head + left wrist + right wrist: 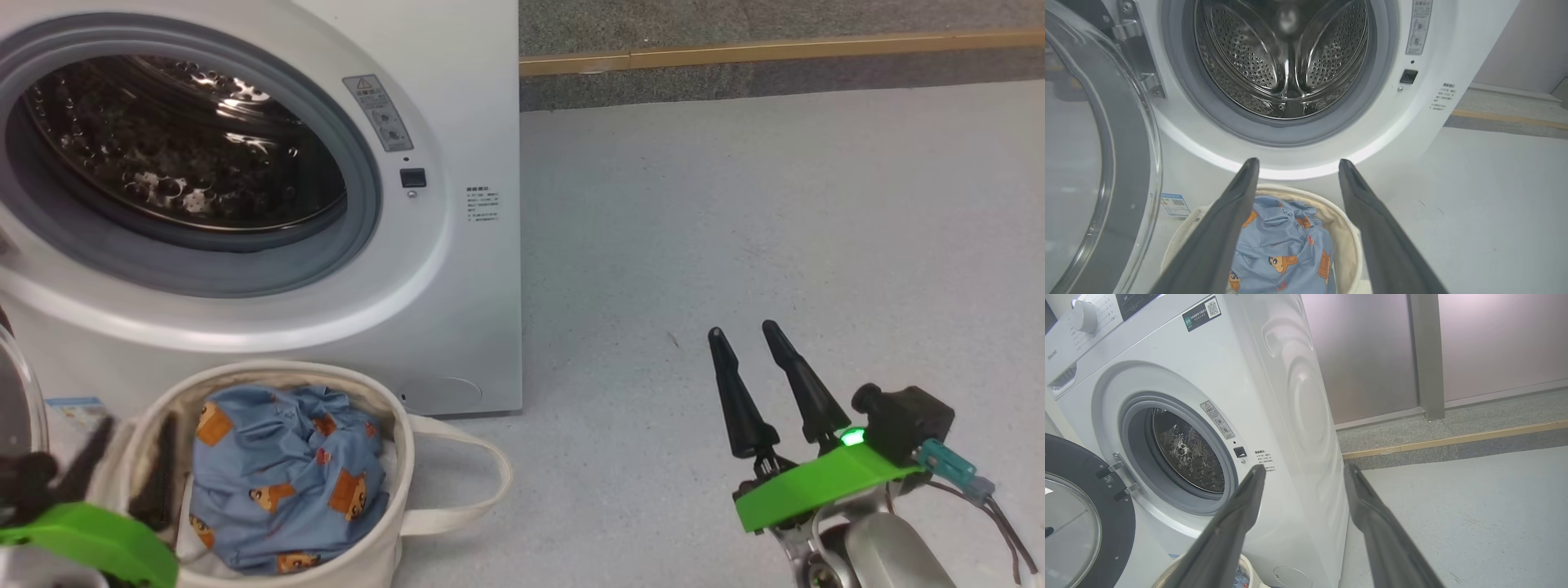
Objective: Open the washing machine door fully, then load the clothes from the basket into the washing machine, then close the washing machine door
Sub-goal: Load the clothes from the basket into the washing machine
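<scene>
1. Clothes (286, 474) lie heaped in the basket (282, 370), blue and printed, directly under the left gripper (1299, 163). Its fingers are spread wide with nothing between them.
2. Well to the basket's right, the right gripper (744, 331) hangs just as splayed and empty.
3. Behind the basket the washing machine (473, 286) gapes, its drum (1286, 61) bare. The washing machine door (1131, 163) stands swung out at the basket's left.
4. Likely trouble: a shallow pinch may lift one fold and spill the rest short of the drum. A finger could also hook the basket's rim and drag it — or nudge the door.
</scene>
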